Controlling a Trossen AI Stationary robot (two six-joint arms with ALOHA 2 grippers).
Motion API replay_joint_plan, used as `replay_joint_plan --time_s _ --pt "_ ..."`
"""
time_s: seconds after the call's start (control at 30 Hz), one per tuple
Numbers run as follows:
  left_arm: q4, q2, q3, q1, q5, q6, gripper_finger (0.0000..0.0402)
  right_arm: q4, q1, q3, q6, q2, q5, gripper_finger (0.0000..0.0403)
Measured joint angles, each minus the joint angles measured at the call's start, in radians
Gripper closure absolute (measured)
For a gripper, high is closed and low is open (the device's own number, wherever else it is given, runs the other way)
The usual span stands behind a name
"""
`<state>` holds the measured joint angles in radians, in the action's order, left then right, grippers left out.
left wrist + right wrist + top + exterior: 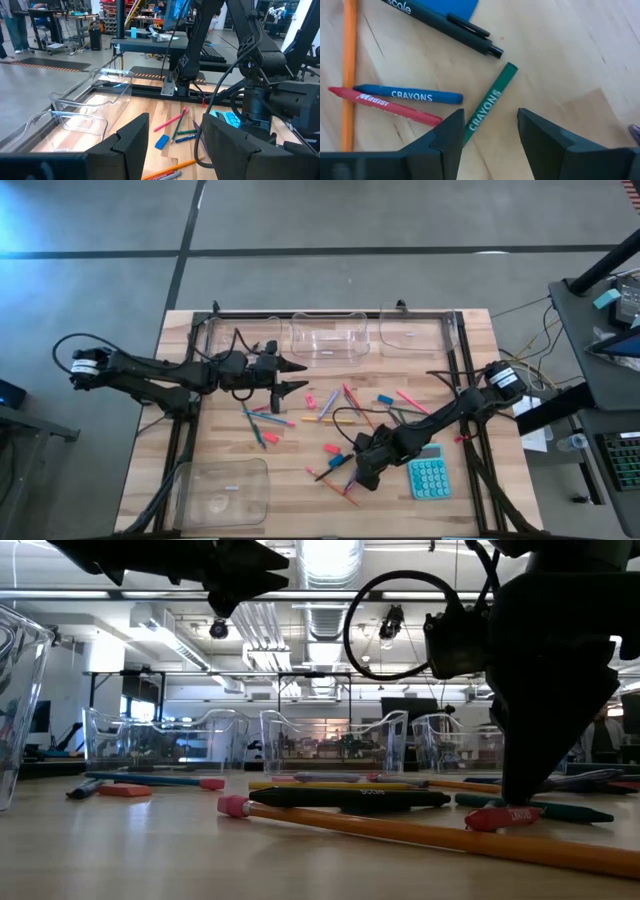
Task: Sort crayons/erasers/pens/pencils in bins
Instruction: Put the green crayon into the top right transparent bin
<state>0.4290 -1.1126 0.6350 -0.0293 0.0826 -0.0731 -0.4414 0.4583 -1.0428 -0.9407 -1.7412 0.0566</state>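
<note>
We're at pick stage: right pincer low over the near-centre pile on the worktop, jaws parted, empty, straddling the green crayon. Blue crayon and red crayon lie just beside. Next: drop, close on green, carry to a bin at far edge. Left pincer waits, parted, empty, far-left.

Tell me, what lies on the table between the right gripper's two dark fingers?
In the right wrist view, the open right gripper has the green crayon between its fingers.
</note>
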Motion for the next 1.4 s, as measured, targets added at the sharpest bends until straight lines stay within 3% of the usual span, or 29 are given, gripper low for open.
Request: replay_joint_plan --time_s 0.5,1.0,1.4 --pt "0.0 0.0 0.0 0.003 0.0 0.001 0.0231 -0.069 0.0 0.001 0.012 -0.001 -0.001 0.0229" --pt "0.0 0.0 0.0 0.004 0.0 0.002 0.0231 -0.136 0.01 0.002 0.014 -0.053 -0.021 0.028" --pt "0.002 0.0 0.0 0.004 0.0 0.003 0.0231 -0.135 0.039 0.022 0.005 -0.055 -0.034 0.0293"
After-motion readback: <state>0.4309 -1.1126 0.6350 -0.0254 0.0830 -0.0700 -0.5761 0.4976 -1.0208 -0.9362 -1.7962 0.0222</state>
